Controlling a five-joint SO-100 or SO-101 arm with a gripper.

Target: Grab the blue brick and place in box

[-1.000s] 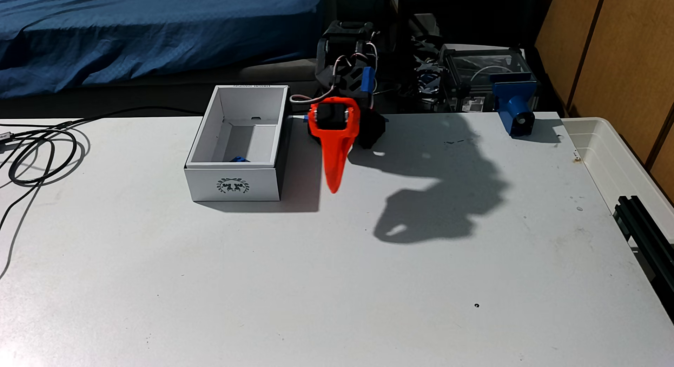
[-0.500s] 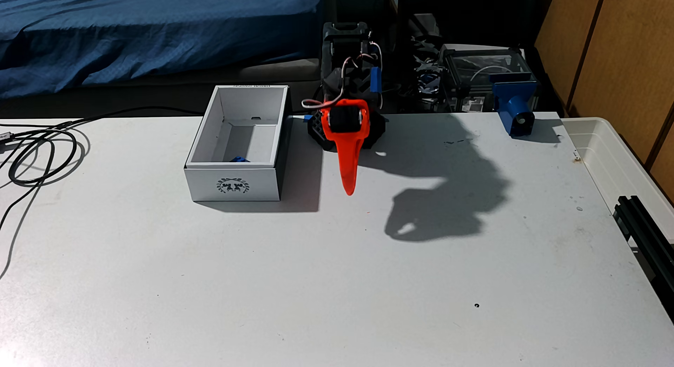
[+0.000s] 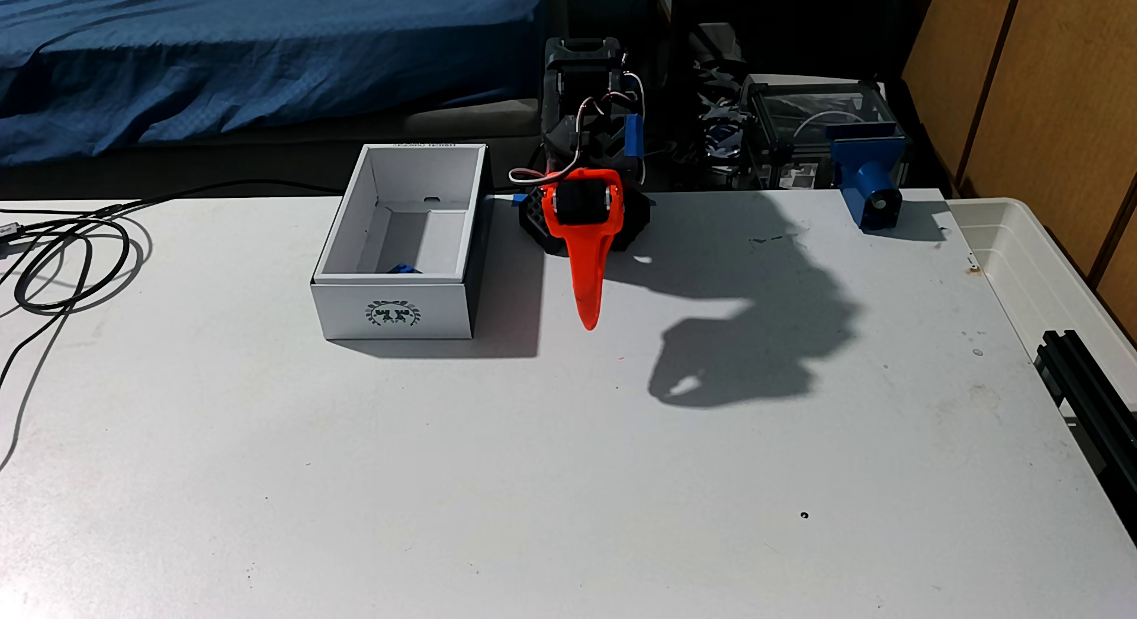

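Note:
The blue brick (image 3: 403,268) lies inside the box (image 3: 430,305), against its near wall, and only its top edge shows above the rim. The box is white, open-topped, with a dark wreath emblem on its near side. To the right of the box hangs my gripper (image 3: 589,325), its orange finger pointing down over the bare table. The black finger is hidden behind the orange one. The gripper's shadow on the table shows the two tips meeting around a thin sliver of light. Nothing is held.
Black cables (image 3: 67,256) loop at the table's left edge. A blue printed mount (image 3: 870,191) stands at the back right, beside a translucent white tub (image 3: 1046,268). A black rail (image 3: 1089,379) juts in at the right edge. A blue blanket (image 3: 246,59) lies behind the table.
Over the last second the gripper swung a little to the right, away from the box, and its shadow shifted with it. In the last half second it barely moved. The brick stayed in the box.

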